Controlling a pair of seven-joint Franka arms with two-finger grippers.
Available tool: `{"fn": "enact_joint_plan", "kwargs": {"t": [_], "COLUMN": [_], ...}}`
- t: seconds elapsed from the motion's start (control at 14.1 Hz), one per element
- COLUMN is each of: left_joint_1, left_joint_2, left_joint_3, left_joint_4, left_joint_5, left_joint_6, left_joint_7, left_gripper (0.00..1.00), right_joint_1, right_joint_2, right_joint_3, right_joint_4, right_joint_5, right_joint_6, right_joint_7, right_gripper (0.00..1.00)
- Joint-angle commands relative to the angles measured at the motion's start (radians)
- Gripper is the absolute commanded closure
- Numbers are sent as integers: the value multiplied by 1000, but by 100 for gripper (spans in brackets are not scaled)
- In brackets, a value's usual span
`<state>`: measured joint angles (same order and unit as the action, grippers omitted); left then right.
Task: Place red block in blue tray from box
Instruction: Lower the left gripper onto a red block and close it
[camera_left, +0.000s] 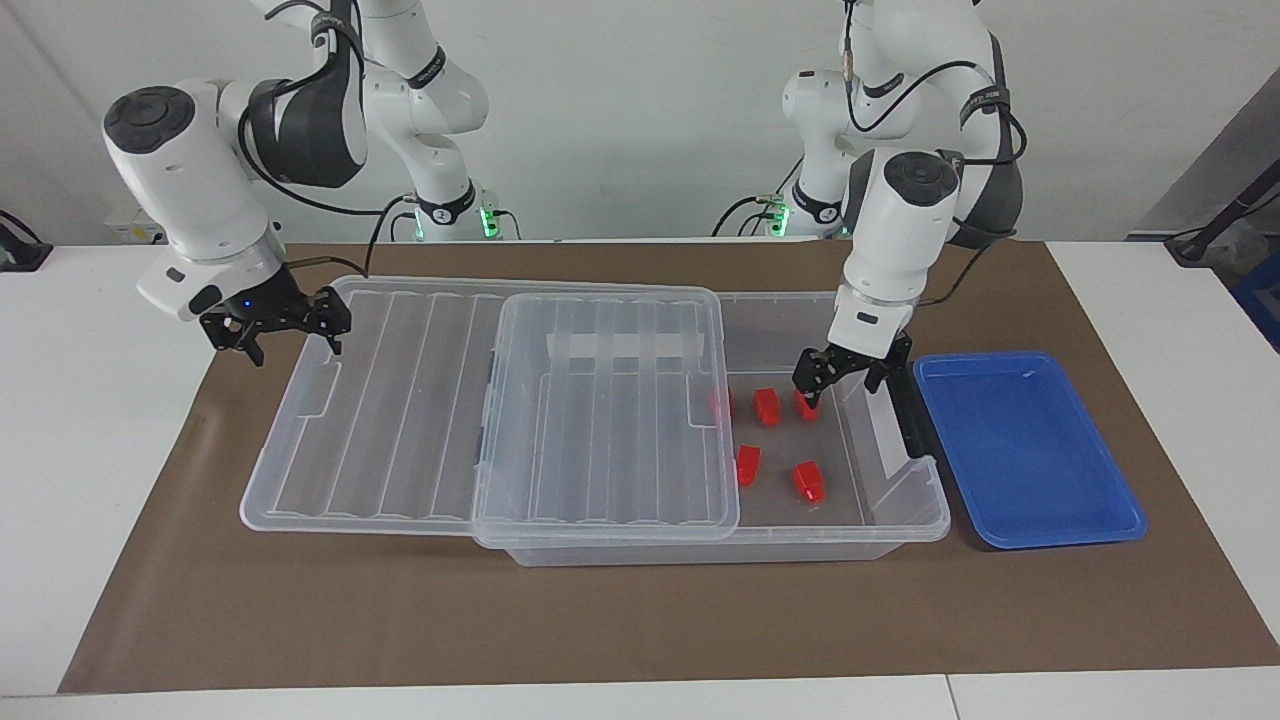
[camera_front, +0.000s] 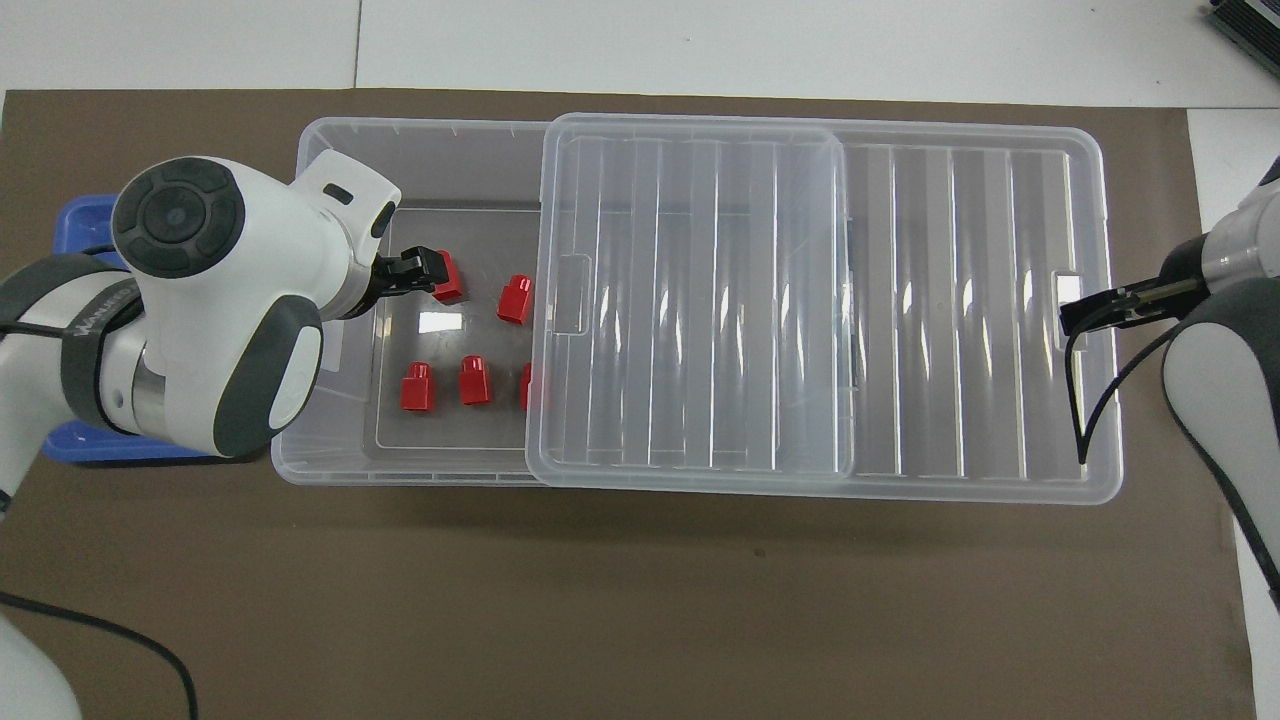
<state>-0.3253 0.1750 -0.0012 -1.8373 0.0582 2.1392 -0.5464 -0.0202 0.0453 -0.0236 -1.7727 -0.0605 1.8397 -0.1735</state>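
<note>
Several red blocks lie on the floor of the clear box (camera_left: 930, 520) (camera_front: 330, 470), at its uncovered end by the black handle (camera_left: 905, 400); one of them (camera_left: 808, 481) (camera_front: 515, 298) lies under the gripper. My left gripper (camera_left: 840, 385) (camera_front: 422, 272) hangs open inside that uncovered end, well above the blocks, empty, its tips over a red block (camera_front: 449, 282). The blue tray (camera_left: 1030, 450) (camera_front: 80, 215) lies empty beside the box's handle end, mostly hidden under the left arm in the overhead view. My right gripper (camera_left: 290, 338) (camera_front: 1078, 315) is open over the lid's end.
The ribbed clear lid (camera_left: 600, 410) (camera_front: 700, 300) covers the rest of the box and reaches out toward the right arm's end of the table. A brown mat (camera_left: 600, 620) lies under everything.
</note>
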Motion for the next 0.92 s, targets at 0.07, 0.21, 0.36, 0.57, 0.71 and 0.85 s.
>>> {"fn": "enact_joint_plan", "kwargs": {"t": [0.07,0.21,0.36,0.57,0.71,0.85], "left_joint_1": [-57,-61,-55,-54,-47,-44], "left_joint_2": [121,143,169,199,210,234], "left_joint_3": [15,15,15,15,13,15], "left_joint_4": [-8,-7,-10,-14,-17,-16], "left_joint_5": [118,150,152,152,152,152], "left_joint_6": [143,157,191,231,252,289], "left_joint_7": [-176,-188,-185,-185,-185,-187], "left_gripper": [0,0,0,0,0,0], "right_joint_1": [-33,-33,-35,-46,-46,-46], "right_joint_2": [-54,-74,-88,-81,-76,-68], "right_joint_3": [60,67,70,77,77,77], "right_joint_4": [-5,2,34,136,177,213], "right_joint_5": [20,77,79,77,68,65], "right_joint_6": [-36,-37,-68,-167,-224,-261], "right_joint_7": [222,275,290,324,324,324], "right_gripper": [0,0,0,0,0,0]}}
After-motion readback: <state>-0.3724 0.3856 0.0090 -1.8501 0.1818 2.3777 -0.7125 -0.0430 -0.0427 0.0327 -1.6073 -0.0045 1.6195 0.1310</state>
